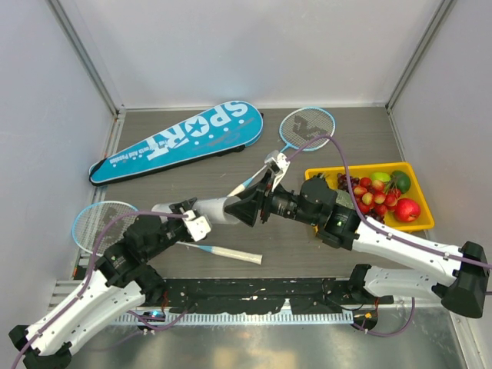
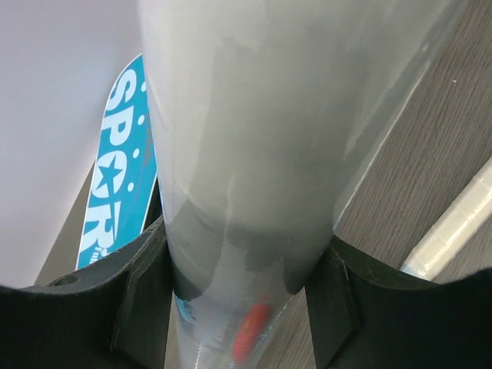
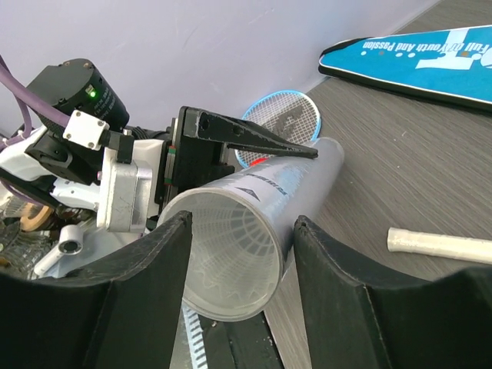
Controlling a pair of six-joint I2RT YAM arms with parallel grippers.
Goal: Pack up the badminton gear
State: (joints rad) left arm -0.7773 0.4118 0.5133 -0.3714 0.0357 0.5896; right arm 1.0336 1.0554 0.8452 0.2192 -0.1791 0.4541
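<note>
The long white tube (image 1: 219, 209) is tilted above the table, and my left gripper (image 1: 194, 221) is shut on its middle. In the left wrist view the tube (image 2: 246, 138) fills the gap between both fingers. My right gripper (image 1: 247, 207) is open, with its jaws on either side of the tube's open mouth (image 3: 231, 254). White shuttlecock feathers show inside. One racket (image 1: 307, 127) lies at the back, its shaft under my right arm. The other racket (image 1: 104, 223) lies at the left, with its pale handle (image 1: 231, 254) under the tube. The blue SPORT bag (image 1: 181, 138) lies at the back left.
A yellow tray (image 1: 315, 175) of fruit stands on the right, beside my right arm. A black rail runs along the table's near edge (image 1: 254, 296). White walls close in the back and both sides. A red smear shows through the tube (image 2: 250, 330); I cannot tell what it is.
</note>
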